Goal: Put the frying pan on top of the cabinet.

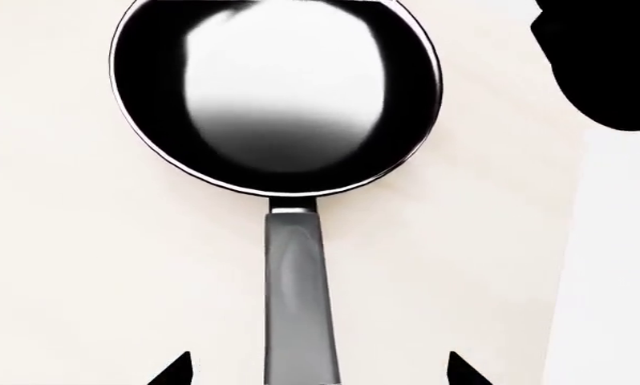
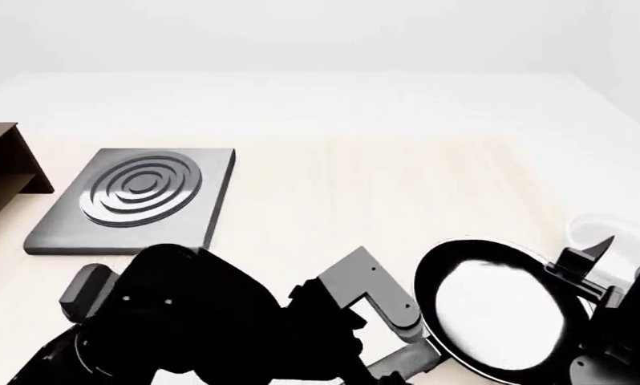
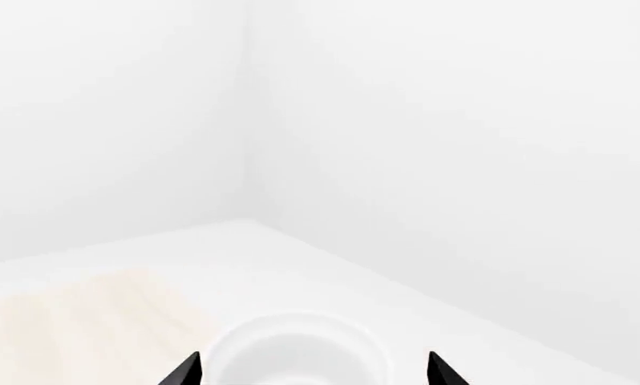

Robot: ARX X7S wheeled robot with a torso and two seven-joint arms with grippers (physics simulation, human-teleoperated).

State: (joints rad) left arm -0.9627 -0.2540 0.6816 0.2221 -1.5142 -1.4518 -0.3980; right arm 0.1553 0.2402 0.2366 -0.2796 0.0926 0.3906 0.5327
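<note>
The frying pan [image 1: 277, 92] lies flat on the pale bench [image 2: 406, 184], near the robot and toward its right side, with its long grey handle [image 1: 297, 297] pointing back toward the left arm. That orientation suits a grasp on the handle, and the left gripper [image 1: 317, 370] is lined up for it: in the left wrist view its two dark fingertips [image 1: 176, 370] stand well apart on either side of the handle, touching nothing that I can see. The cabinet [image 2: 2, 172] sits far off at the left edge of the bench, beyond the grey hob [image 2: 138, 200], so the pan has a long way to travel. The right gripper [image 3: 314, 370] is also spread open and empty, hovering just short of a small white bowl [image 3: 298, 353] near the bench's right edge, seemingly kept clear of the pan.
</note>
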